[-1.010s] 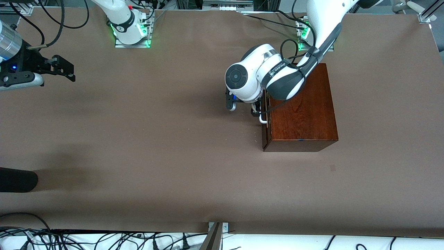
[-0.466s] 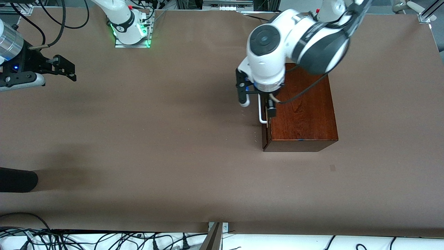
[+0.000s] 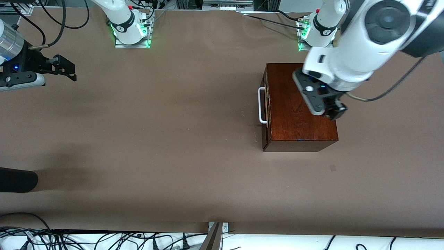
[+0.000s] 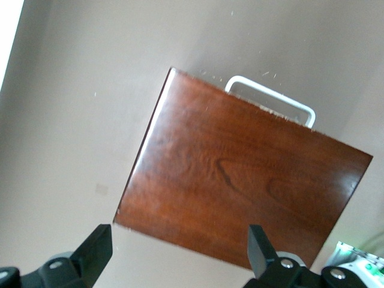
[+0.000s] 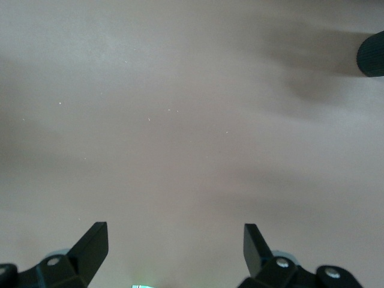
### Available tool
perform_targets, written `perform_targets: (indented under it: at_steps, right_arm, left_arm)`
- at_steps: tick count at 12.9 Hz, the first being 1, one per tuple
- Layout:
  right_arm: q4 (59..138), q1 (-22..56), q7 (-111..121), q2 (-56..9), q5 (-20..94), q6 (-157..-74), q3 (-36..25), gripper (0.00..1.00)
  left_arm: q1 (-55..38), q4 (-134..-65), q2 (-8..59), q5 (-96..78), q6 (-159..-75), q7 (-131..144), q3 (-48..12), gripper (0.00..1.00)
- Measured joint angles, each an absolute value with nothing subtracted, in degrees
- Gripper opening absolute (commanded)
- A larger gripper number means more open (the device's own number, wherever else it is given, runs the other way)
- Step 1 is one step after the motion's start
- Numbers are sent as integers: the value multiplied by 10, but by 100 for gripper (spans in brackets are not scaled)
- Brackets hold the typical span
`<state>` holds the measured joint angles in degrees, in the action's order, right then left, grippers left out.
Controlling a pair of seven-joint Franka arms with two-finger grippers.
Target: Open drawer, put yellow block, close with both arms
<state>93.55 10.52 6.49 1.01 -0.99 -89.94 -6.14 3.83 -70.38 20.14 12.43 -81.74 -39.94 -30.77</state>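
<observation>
The dark reddish-brown wooden box (image 3: 298, 118) stands toward the left arm's end of the table. Its drawer (image 3: 265, 133) is pushed in, and the white bar handle (image 3: 262, 106) faces the right arm's end. My left gripper (image 3: 331, 110) hangs open over the box's top edge, away from the handle. In the left wrist view the box top (image 4: 240, 174) and the handle (image 4: 270, 99) lie below the open left gripper (image 4: 180, 243), which holds nothing. My right gripper (image 3: 64, 67) waits open and empty over bare table at the right arm's end. The yellow block is out of view.
A dark cylinder (image 3: 17, 180) juts onto the table at the right arm's end, nearer the front camera; it also shows in the right wrist view (image 5: 372, 54). Cables (image 3: 104, 239) run along the near table edge. The green-lit arm bases (image 3: 131, 34) stand farthest from the camera.
My left gripper has left the drawer's handle, risen and swung over the box top toward the left arm's end. The drawer stays shut. The right arm has not moved.
</observation>
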Motion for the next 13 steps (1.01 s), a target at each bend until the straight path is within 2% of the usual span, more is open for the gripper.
perform_targets:
  at_steps: [3, 5, 7, 9, 13]
  right_arm:
    - [935, 105, 65, 10, -10, -898, -61, 100]
    - [935, 105, 65, 10, -10, -898, -61, 100]
    - [935, 105, 65, 10, -10, -898, -61, 100]
    - [935, 106, 65, 10, -10, -898, -61, 100]
    - [935, 106, 65, 10, -10, -898, -61, 100]
  left_arm:
    - [27, -711, 176, 88, -813, -396, -236, 100]
    - [0, -750, 132, 45, -816, -388, -142, 100]
    - [-14, -808, 79, 32, -823, -333, -79, 100]
    - [-20, -860, 32, 30, -837, -212, -45, 100]
    - [-24, -937, -25, 30, -912, -68, -25, 100]
